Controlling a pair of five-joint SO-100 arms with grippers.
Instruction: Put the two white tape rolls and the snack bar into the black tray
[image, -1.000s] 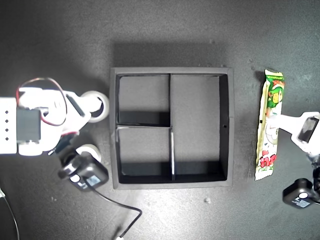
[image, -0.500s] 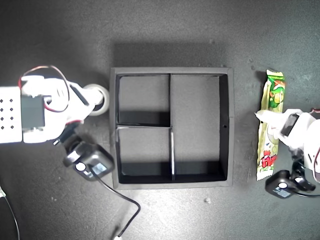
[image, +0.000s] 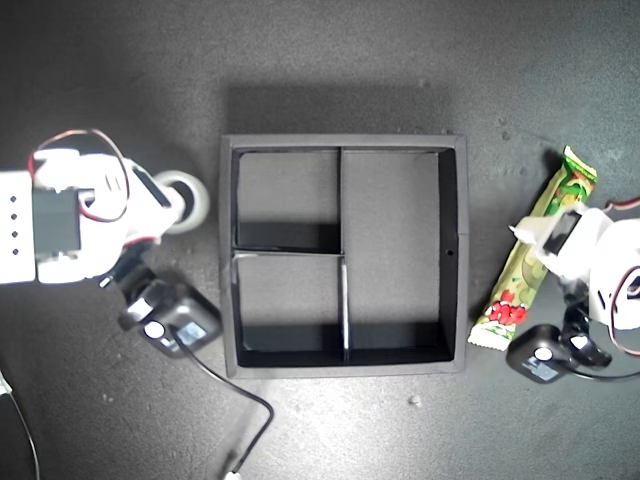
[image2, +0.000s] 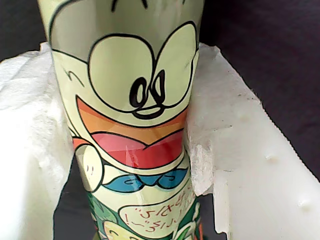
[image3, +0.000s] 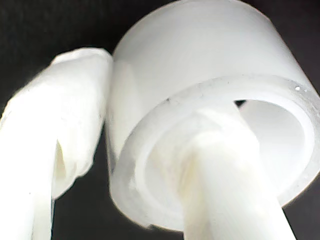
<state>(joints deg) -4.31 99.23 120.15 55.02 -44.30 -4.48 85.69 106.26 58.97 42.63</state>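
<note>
My first gripper sits at the exterior view's right, clamped on the snack bar approx mid-length. The first wrist view shows the snack bar squeezed between two white padded fingers, cartoon face filling the frame. The bar lies tilted in the exterior view, green end up toward the far right, red-lettered end down near the black tray, just off its near right corner, outside the wall.

My second gripper is at the exterior view's left, closed on a white tape roll. In the second wrist view one finger goes through the roll's open centre while the other finger presses on the outer face of the white tape roll. That roll sits just beside the tray's left wall, level w/ the far small compartment, not in it.

Only one roll is visible; the other can't be made out. All 3 tray compartments show bare black floor. A black camera module w/ cable on my second gripper hangs near the tray's near left corner, and another, on my first gripper, just right of the bar's red end.
</note>
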